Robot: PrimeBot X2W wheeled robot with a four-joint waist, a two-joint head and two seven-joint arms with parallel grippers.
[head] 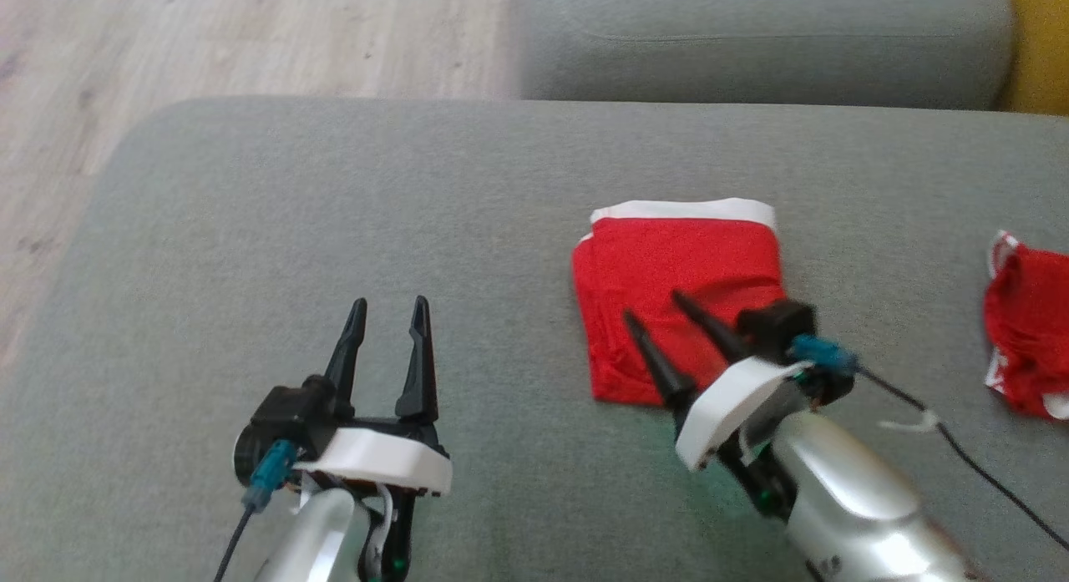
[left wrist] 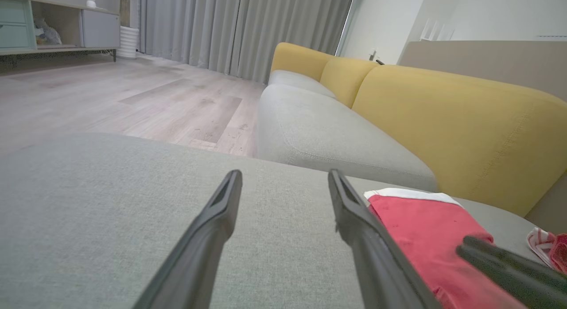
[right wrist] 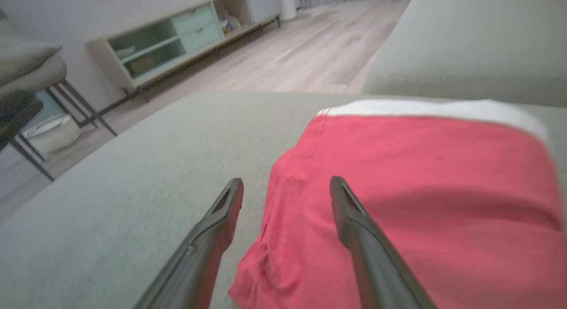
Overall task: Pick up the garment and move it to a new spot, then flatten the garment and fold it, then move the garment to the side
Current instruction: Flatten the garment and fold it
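Count two garments, two grippers and one grey cushion (head: 334, 215), which is your reference throughout. The folded red garment (head: 676, 265), with a white band along its far edge, lies flat on the cushion, right of its centre. A second, crumpled red-and-white garment (head: 1027, 331) sits at the cushion's right edge, well apart from the first. The left gripper (head: 390, 301) hangs over the near left part of the cushion, its fingers spread and holding nothing. The right gripper (head: 652, 306) stands over the folded garment's near edge, its fingers likewise spread with nothing pinched; you cannot tell whether the tips touch the cloth. The right wrist view adds that one finger lies over bare cushion just beside the cloth and the other over the red cloth. The left wrist view adds three yellow backrests (left wrist: 443, 123) beyond the cushion, where the head view gives you the sofa's grey seat (head: 752, 48).
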